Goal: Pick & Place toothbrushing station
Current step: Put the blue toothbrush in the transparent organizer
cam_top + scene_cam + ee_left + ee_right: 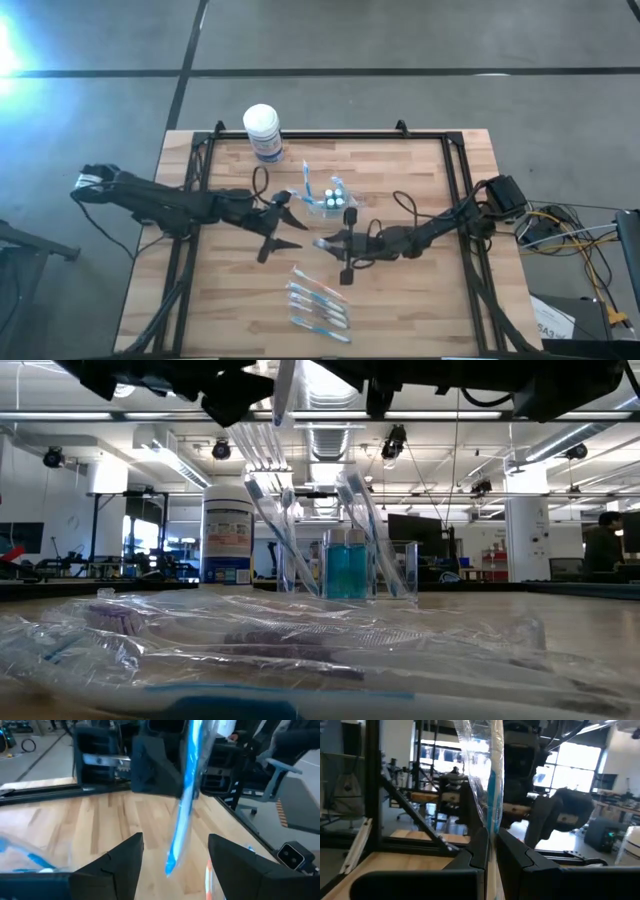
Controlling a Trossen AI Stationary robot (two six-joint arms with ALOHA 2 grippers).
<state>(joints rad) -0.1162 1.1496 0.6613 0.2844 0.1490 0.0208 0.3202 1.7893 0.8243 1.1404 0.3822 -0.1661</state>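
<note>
A clear cup (326,203) with toothbrushes upright in it stands mid-table, also seen in the low view (347,568). Several wrapped toothbrushes (318,300) lie flat near the table's front edge. My right gripper (323,242) is just in front of the cup, shut on one wrapped blue-and-white toothbrush (493,785). My left gripper (289,223) is open to its left, well above cup level. In the left wrist view the held toothbrush (183,810) shows ahead of the open fingers, untouched by them. My right gripper pinches the wrapped toothbrush between its two fingers (481,845), partway along the handle (493,822). The fingers come about level from the table's right and lie across it. The brush stands near upright, lifted clear, its lower end (170,866) hanging free.
A white-lidded tub (262,131) with a blue label stands at the far edge, left of the cup. A black frame (330,136) runs along the table's far and side edges. Bare wood lies at the near left and near right.
</note>
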